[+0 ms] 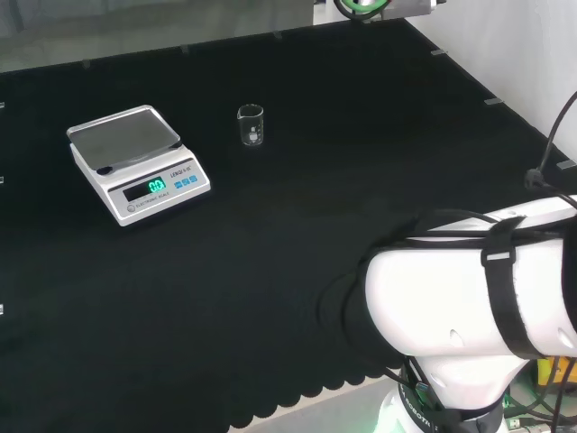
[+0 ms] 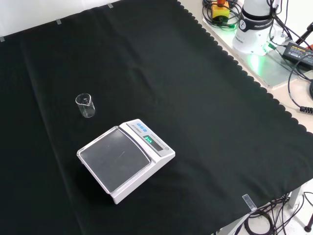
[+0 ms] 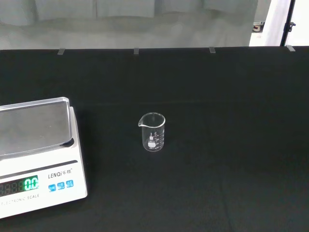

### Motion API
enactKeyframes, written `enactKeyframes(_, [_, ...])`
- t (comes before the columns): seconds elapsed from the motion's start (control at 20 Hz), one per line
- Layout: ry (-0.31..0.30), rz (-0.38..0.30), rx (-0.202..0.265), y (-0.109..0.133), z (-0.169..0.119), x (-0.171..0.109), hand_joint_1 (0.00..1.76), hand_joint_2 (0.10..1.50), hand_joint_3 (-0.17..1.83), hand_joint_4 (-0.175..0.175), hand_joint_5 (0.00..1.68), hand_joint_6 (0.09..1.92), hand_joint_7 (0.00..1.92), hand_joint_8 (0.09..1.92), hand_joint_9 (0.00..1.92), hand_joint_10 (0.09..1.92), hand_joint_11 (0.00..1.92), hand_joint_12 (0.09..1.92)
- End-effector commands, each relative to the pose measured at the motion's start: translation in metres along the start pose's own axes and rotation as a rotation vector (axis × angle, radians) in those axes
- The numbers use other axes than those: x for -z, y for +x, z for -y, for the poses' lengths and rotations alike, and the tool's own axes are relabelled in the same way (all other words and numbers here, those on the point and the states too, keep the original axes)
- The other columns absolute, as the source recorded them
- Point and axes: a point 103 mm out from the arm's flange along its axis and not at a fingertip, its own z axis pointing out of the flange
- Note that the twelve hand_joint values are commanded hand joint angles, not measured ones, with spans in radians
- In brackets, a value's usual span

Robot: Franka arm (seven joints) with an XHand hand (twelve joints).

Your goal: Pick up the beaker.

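1. Beaker (image 1: 251, 124): small, clear glass, upright and apparently empty. Head view puts it in the upper middle of the frame, alone on the black cloth of the desk (image 1: 270, 271).
2. Front view: beaker (image 2: 85, 105) sits at left of frame, above and left of the scale (image 2: 126, 159). A strip of bare cloth separates the two; near, not touching.
3. Wrist view: beaker (image 3: 153, 132) stands almost dead centre of frame, pour spout turned toward the scale (image 3: 36, 150). Scale display is lit; its pan is bare.
4. Fingers: cannot tell whether they are open or closed. In the head view the arm's white link (image 1: 469, 298) fills the lower right of frame, well apart from the beaker.
5. Key relation: judging by the wrist camera, the beaker lies straight ahead along the line of sight past the palm, far off, with open cloth between. Long axis is vertical, so a side-on grasp around the wall looks the natural approach.
6. Stage, as a judgement: pick not yet begun; the beaker rests untouched on the desk.
7. Risk, as a judgement: glass is light and clear, easily tipped by a glancing contact; the scale beside it limits room on that flank.
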Motion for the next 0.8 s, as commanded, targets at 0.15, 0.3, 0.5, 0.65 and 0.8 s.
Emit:
enactKeyframes(0.15, [-0.007,0.006,-0.003,0.001,-0.004,-0.002,0.02,0.90,0.31,-0.030,0.14,0.16,0.02,0.34,0.02,0.38,0.01,1.25])
enactKeyframes(0.3, [-0.013,-0.004,-0.026,0.000,-0.009,-0.004,0.00,0.92,0.30,-0.028,0.16,0.09,0.00,0.32,0.00,0.38,0.00,1.24])
enactKeyframes(0.5, [-0.036,-0.077,-0.049,0.001,-0.020,-0.011,0.00,0.92,0.29,-0.027,0.17,0.09,0.00,0.35,0.00,0.42,0.00,1.26])
enactKeyframes(0.65, [-0.064,-0.106,-0.079,0.000,-0.038,-0.026,0.00,0.93,0.28,-0.027,0.17,0.09,0.00,0.40,0.00,0.49,0.00,1.30])
enactKeyframes(0.8, [-0.069,-0.130,-0.095,-0.001,-0.073,-0.050,0.02,0.93,0.26,-0.026,0.18,0.09,0.00,0.46,0.00,0.57,0.00,1.35])
